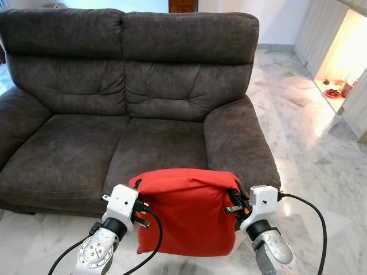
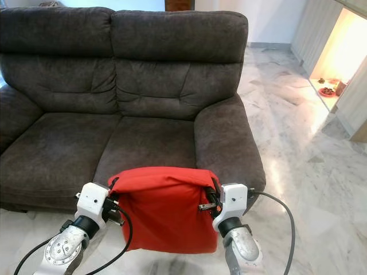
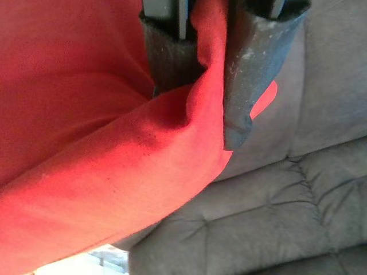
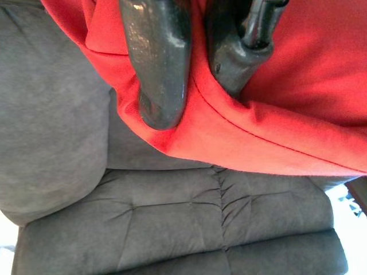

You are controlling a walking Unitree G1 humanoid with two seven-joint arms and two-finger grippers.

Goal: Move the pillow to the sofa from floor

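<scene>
A red pillow (image 1: 186,212) hangs off the floor between my two arms, just in front of the dark grey sofa (image 1: 86,143). My left gripper (image 1: 139,207) is shut on the pillow's upper left corner, and my right gripper (image 1: 235,203) is shut on its upper right corner. In the left wrist view the fingers (image 3: 246,74) pinch a fold of red cloth (image 3: 114,160). In the right wrist view the black fingers (image 4: 160,63) clamp the pillow's edge (image 4: 258,132), with the sofa cushions (image 4: 172,217) beyond. The pillow's top edge is level with the front of the right seat cushion (image 1: 157,146).
The two-seat sofa spans the view, its right armrest (image 1: 238,137) close to my right arm. White marble floor (image 1: 309,149) stretches to the right. A lit low shelf (image 1: 338,86) with small objects stands at the far right.
</scene>
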